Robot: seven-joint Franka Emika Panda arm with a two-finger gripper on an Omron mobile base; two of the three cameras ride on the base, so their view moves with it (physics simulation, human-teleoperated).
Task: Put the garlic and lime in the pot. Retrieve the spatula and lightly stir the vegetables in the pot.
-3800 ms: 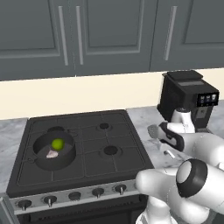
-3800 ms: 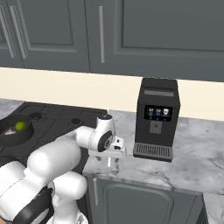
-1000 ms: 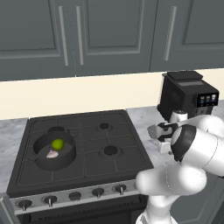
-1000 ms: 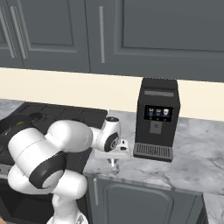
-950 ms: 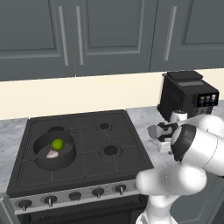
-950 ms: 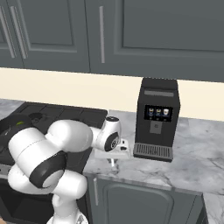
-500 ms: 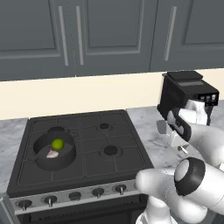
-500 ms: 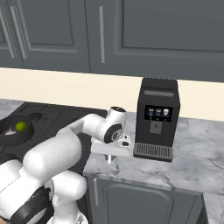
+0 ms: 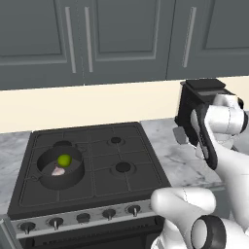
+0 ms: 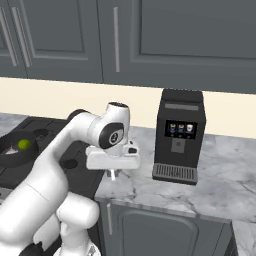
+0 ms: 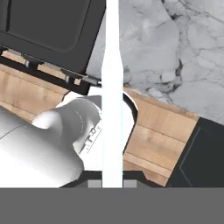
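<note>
On the left, the pot (image 9: 59, 168) sits on the front-left burner of the stove (image 9: 121, 146) with the lime (image 9: 64, 160) and the garlic (image 9: 59, 170) lying touching inside it. To the right, over the marble counter (image 9: 168, 158) beside the coffee machine (image 10: 179, 135), my jaws are clamped tight on the spatula (image 11: 111, 92), gripping its thin handle. It looks stiff, light and slim, so I judge it could pivot in my hold; its grey blade hangs free above the counter.
</note>
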